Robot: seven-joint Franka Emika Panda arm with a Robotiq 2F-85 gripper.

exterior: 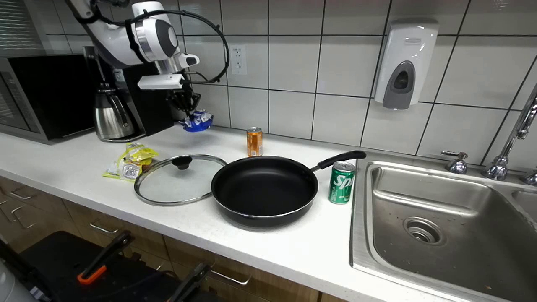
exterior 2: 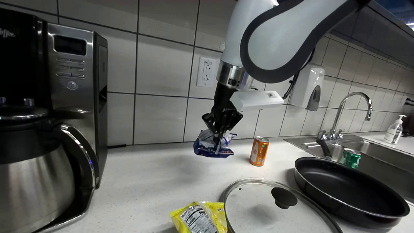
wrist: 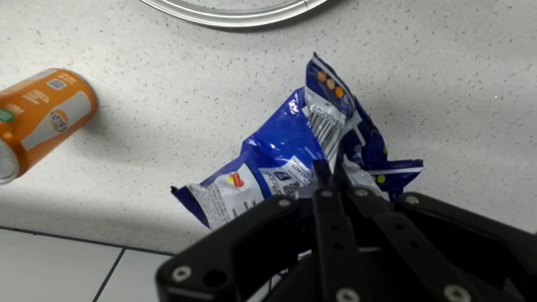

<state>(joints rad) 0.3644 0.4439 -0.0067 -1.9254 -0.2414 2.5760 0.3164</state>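
Gleaming blue and white, the bag [wrist: 287,144] looks crumpled; the gripper [wrist: 331,171] pinches it.

One orange can [exterior: 254,142] and one green can [exterior: 341,185], so two cans. One blue packet [wrist: 281,140] and at least one yellow packet [exterior 2: 199,216] (the folds hide whether there are more). One each: pan [exterior: 264,188], lid [exterior: 184,180], coffee maker [exterior 2: 72,90], carafe [exterior 2: 37,184], microwave [exterior: 54,96], sink [exterior: 361,214], faucet [exterior: 497,168], wall dispenser [exterior: 409,58], pump bottle [exterior 2: 393,132], outlet plate [exterior 2: 206,72], gripper [wrist: 332,174]. Two faucet handles [exterior: 457,164].

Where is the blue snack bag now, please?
In both exterior views, the blue snack bag hangs in the gripper above the countertop, left of the orange Fanta can.
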